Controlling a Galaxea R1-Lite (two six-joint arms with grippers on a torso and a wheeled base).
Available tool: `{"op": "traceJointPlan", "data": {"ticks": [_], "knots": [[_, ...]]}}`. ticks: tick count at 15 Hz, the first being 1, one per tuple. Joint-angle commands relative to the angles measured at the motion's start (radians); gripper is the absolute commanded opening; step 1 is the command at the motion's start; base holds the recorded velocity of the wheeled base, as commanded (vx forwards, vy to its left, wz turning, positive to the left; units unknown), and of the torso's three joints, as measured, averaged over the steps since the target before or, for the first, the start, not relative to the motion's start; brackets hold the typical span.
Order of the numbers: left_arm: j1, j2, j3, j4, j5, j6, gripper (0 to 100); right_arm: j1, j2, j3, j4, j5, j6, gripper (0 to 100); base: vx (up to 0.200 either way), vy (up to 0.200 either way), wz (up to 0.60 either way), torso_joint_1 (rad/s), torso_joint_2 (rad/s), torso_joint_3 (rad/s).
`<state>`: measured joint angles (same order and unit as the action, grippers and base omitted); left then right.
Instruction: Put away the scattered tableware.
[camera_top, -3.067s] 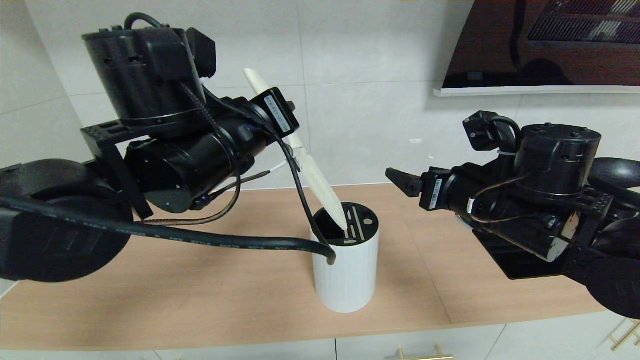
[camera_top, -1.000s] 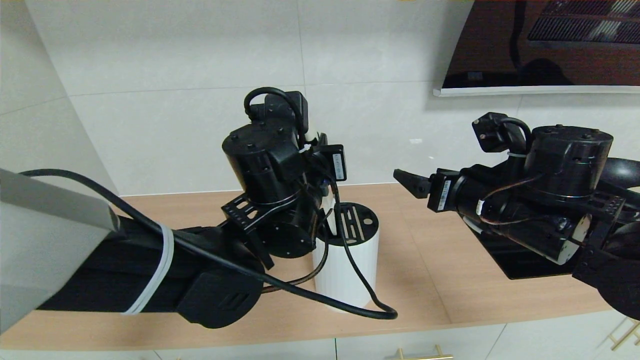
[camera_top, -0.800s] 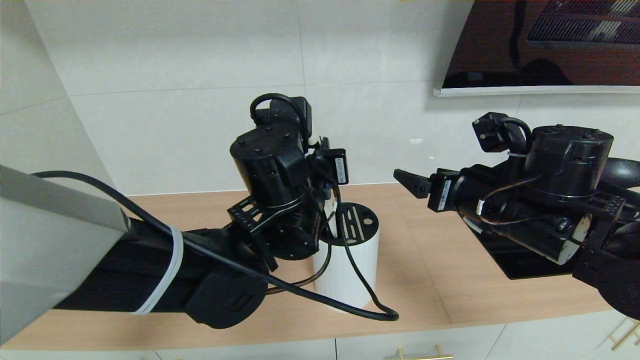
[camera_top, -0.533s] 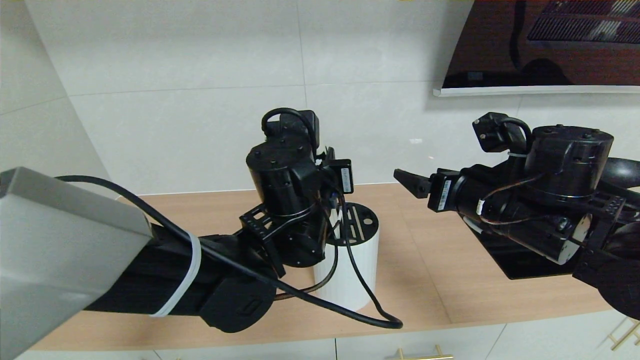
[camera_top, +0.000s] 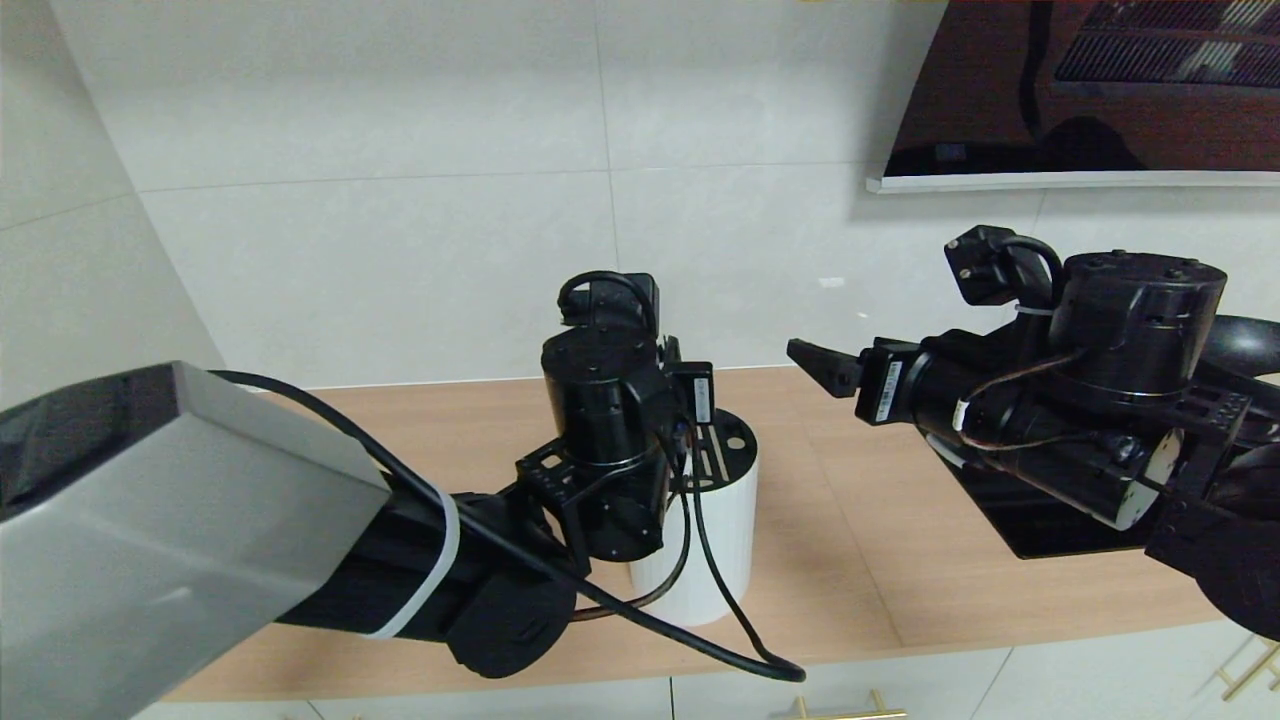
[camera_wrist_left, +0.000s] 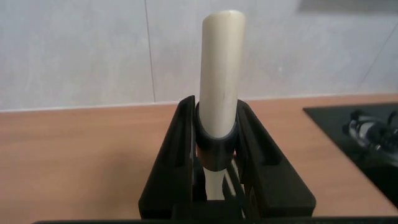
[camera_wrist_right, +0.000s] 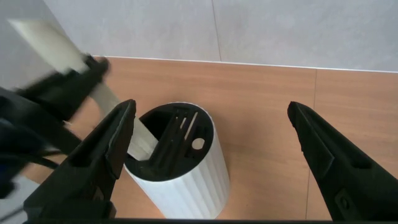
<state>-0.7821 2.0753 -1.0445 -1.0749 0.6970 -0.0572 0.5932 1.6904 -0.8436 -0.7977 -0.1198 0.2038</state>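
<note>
A white ribbed cylindrical holder (camera_top: 715, 545) with a black slotted top (camera_wrist_right: 180, 140) stands on the wooden counter (camera_top: 400, 440). My left gripper (camera_top: 688, 405) hovers just over it, shut on the cream handle of a knife (camera_wrist_left: 219, 68). In the left wrist view the handle stands upright in my left gripper (camera_wrist_left: 216, 107). The right wrist view shows the cream blade (camera_wrist_right: 138, 140) slanting down into the large opening of the holder (camera_wrist_right: 193, 180). My right gripper (camera_top: 812, 362) hangs to the right of the holder, open and empty, and in its own view the holder shows between its fingers.
A black cooktop (camera_top: 1010, 520) is set into the counter at the right, partly under my right arm. A dark range hood (camera_top: 1080, 90) hangs above it. A white tiled wall (camera_top: 400, 250) runs behind. Bare counter lies left of the holder.
My left arm has come down and shifted right, carrying the knife from tilted high above the holder down into its opening. The right arm has barely moved.
</note>
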Motion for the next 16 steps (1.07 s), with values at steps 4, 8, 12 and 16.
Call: {"op": "traceJointPlan", "data": {"ticks": [4,8,12,16], "knots": [[0.0,0.078,0.003,0.0,0.001,-0.001,0,0.0,0.003,0.0,0.0,0.0,-0.001,100,0.0,0.0,0.0,0.0,0.0,0.0],[-0.005,0.117,0.003,0.001,0.013,-0.001,0,0.002,0.002,0.001,0.0,0.0,0.0,100,0.0,0.0,0.0,0.0,0.0,0.0],[-0.005,0.134,0.009,0.001,0.013,-0.001,0,0.0,0.002,0.001,0.0,0.0,0.0,100,0.0,0.0,0.0,0.0,0.0,0.0],[-0.005,0.132,0.009,0.0,0.013,-0.001,0,0.0,0.002,0.001,0.0,-0.001,0.0,100,0.0,0.0,0.0,0.0,0.0,0.0]]}}
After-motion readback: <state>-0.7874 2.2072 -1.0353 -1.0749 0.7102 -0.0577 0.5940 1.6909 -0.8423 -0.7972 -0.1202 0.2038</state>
